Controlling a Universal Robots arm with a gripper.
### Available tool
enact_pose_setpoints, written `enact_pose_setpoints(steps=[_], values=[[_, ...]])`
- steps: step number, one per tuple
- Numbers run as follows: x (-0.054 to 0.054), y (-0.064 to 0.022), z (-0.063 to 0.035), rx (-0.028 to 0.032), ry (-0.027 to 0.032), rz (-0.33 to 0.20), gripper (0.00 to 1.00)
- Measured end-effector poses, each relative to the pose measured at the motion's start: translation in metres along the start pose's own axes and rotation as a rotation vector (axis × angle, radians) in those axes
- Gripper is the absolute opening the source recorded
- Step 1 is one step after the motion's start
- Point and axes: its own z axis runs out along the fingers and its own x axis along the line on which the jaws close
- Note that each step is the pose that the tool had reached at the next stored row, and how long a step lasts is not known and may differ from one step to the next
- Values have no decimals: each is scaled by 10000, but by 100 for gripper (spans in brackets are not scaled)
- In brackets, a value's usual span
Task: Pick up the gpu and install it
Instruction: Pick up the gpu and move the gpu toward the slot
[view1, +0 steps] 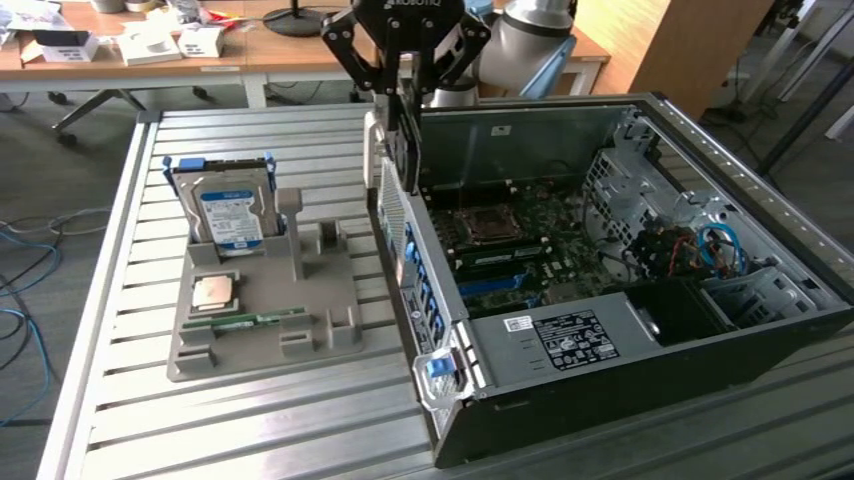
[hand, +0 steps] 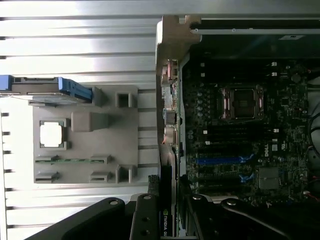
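The gpu (view1: 395, 150) hangs upright and edge-on from my gripper (view1: 406, 95), which is shut on its upper edge. Its silver bracket faces the exterior view's left. It is held just above the rear wall of the open computer case (view1: 747, 330), over the motherboard (view1: 514, 250). In the wrist view the gpu (hand: 167, 200) is a thin edge between the black fingers (hand: 144, 217) of my gripper (hand: 169, 220). It is lined up along the case's rear wall, beside the blue expansion slots (hand: 220, 160).
A grey parts holder (view1: 260, 300) on the slatted metal table (view1: 120, 400) carries a hard drive (view1: 227, 210) with a blue label, a CPU (view1: 214, 292) and a narrow memory stick (view1: 247, 320). Cables and drive bays fill the case's right end. A cluttered wooden desk (view1: 267, 50) stands behind.
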Motion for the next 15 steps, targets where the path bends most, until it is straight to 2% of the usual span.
enact_pose_setpoints(steps=[15], values=[[-372, 21, 12, -1, 0, 0, 26]])
